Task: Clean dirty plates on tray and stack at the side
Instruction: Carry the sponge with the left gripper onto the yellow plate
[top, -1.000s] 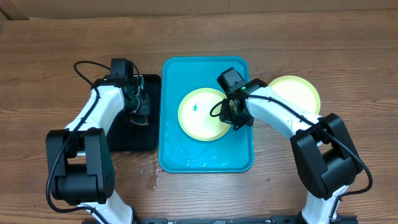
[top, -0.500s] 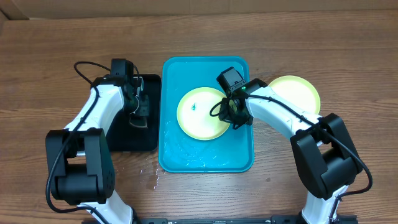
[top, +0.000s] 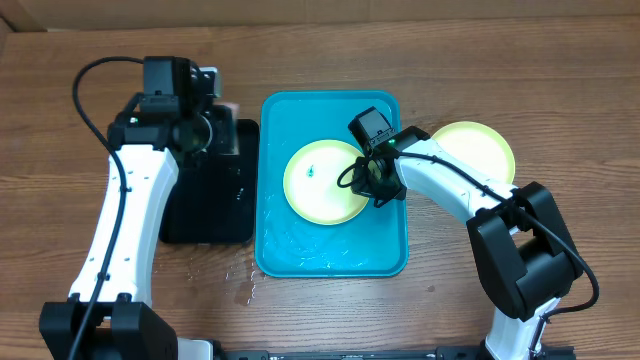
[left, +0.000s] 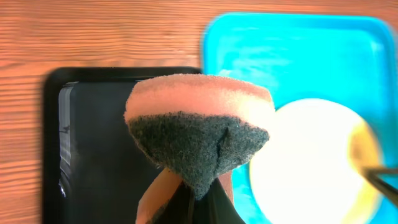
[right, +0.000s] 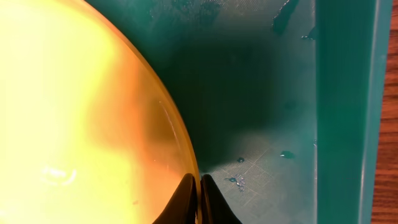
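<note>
A pale yellow-green plate (top: 322, 185) with a small dark speck lies in the turquoise tray (top: 300, 255). My right gripper (top: 379, 190) is shut on that plate's right rim; in the right wrist view its fingertips (right: 199, 182) pinch the plate's (right: 81, 112) edge just above the wet tray floor (right: 267, 93). A second yellow-green plate (top: 478, 150) rests on the table right of the tray. My left gripper (top: 207, 128) hovers over the black tray's far end, shut on a pink sponge (left: 199, 127) with a dark green scouring face. Left wrist view also shows the plate (left: 308, 162) and the tray (left: 280, 50).
A smaller black tray (top: 210, 195) sits directly left of the turquoise tray, seen from the left wrist as a dark surface (left: 93, 155). Water drops lie on the wood (top: 245, 285) near the turquoise tray's front left corner. Bare wooden tabletop surrounds everything.
My left arm has risen off the black tray with the sponge and swung toward the back. The plate in the right gripper has edged slightly left.
</note>
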